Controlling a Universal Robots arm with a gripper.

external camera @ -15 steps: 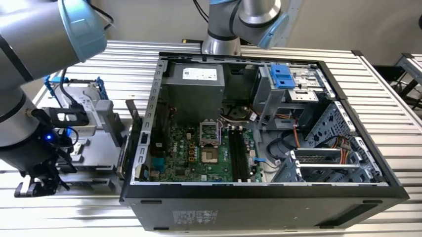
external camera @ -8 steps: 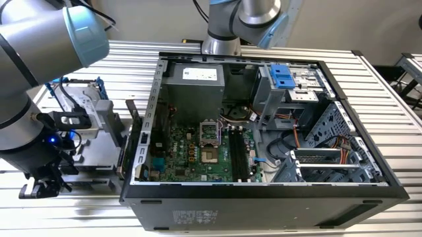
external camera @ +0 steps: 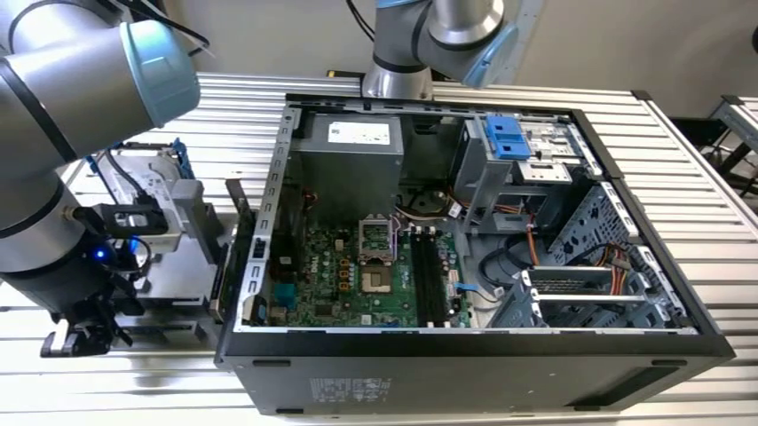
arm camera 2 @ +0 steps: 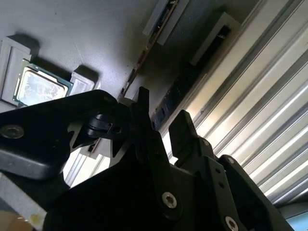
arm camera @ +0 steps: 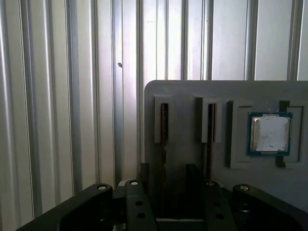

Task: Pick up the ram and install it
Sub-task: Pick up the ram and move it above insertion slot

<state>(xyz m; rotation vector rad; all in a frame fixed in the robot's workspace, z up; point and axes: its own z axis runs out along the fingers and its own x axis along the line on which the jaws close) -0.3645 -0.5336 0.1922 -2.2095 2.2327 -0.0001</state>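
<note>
Ram (arm camera: 164, 120) stands on edge in a slot of the grey holder plate (arm camera: 192, 91), in the slot farther from the plate's CPU recess; in the second wrist view the same ram (arm camera 2: 190, 77) is a dark strip running along its slot. The gripper (arm camera: 167, 175) is low over the plate, and its fingers (arm camera: 193, 185) are parted to a moderate gap, one on each side of the ram. In both wrist views a gap shows between each finger and the stick, so no contact and nothing held. In the second wrist view the gripper (arm camera 2: 162, 113) straddles the near end of the stick. A second ram stick (arm camera: 210, 120) sits upright in the plate's other slot, between the straddled ram and the CPU (arm camera: 269, 134), which lies flat in its recess, metal lid up. The plate lies flat on the ribbed metal tabletop (arm camera: 57, 96). In the exterior view, the open computer case (external camera: 474, 355) lies on its side on the same tabletop with its motherboard (external camera: 355, 284) exposed, and its long black memory slots hold no stick.
</note>
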